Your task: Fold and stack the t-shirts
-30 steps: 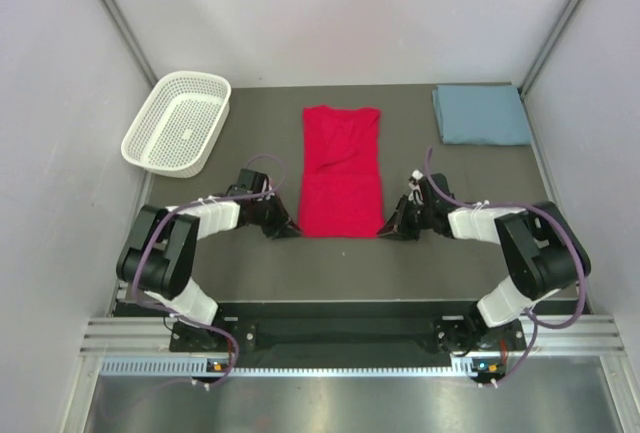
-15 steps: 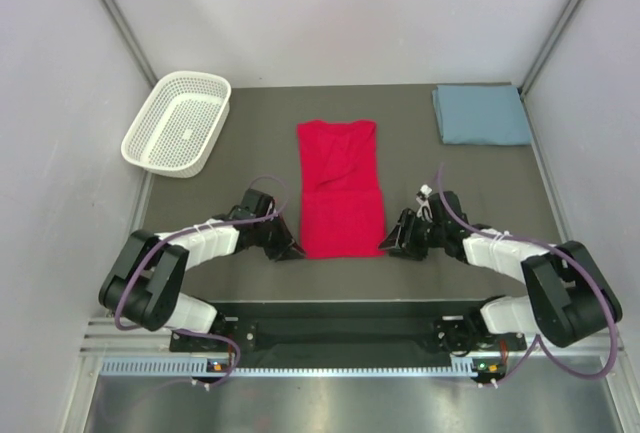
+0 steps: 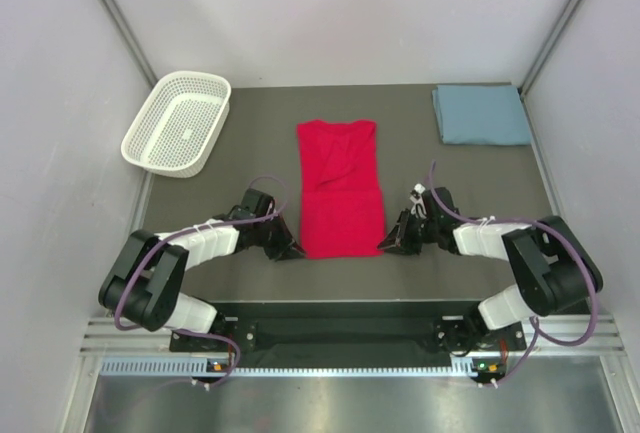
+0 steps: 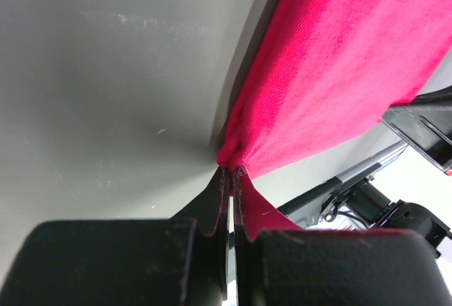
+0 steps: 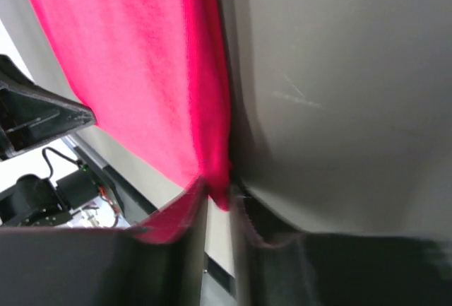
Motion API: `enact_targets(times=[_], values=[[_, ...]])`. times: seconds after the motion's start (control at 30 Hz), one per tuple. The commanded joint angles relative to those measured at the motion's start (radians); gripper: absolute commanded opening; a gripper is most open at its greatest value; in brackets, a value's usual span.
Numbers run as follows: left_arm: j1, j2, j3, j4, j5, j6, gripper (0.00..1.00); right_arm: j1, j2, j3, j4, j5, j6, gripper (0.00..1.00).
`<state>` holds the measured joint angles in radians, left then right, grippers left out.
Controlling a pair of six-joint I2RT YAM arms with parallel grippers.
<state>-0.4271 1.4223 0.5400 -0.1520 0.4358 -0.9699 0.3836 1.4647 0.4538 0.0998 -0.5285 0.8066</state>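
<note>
The red t-shirt (image 3: 340,188) lies flat as a long narrow strip in the middle of the dark table. My left gripper (image 3: 291,249) is at its near left corner, and the left wrist view shows that gripper (image 4: 232,172) shut on the red cloth (image 4: 332,59). My right gripper (image 3: 388,244) is at the near right corner. The blurred right wrist view shows this gripper (image 5: 222,196) with a gap between its jaws and the tip of the red cloth (image 5: 134,59) hanging in that gap. The blue-grey t-shirt (image 3: 482,115) lies folded at the far right.
A white mesh basket (image 3: 190,77) stands at the far left of the table. Grey walls close in the left and right sides. The arms' bases and a metal rail run along the near edge.
Both grippers have drawn the red t-shirt a little toward the near edge. The right jaws came off the corner, spread wide and have narrowed again around it; the right elbow has swung.
</note>
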Motion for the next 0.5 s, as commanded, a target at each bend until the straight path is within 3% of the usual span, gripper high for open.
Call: enact_targets(times=[0.0,0.03,0.23,0.47], values=[[-0.004,-0.017,0.011,0.022,0.006,0.014,0.0,0.008,0.055,-0.029,-0.04,0.108,-0.05,0.09],[-0.004,-0.025,0.011,0.016,0.004,0.017,0.0,0.009,0.049,-0.027,-0.049,0.108,-0.058,0.0],[-0.007,-0.124,-0.026,-0.006,0.024,0.025,0.0,0.044,-0.052,-0.038,-0.144,0.076,-0.112,0.0],[-0.039,-0.338,-0.087,-0.092,0.02,-0.044,0.0,0.124,-0.298,-0.09,-0.287,0.084,-0.06,0.0]])
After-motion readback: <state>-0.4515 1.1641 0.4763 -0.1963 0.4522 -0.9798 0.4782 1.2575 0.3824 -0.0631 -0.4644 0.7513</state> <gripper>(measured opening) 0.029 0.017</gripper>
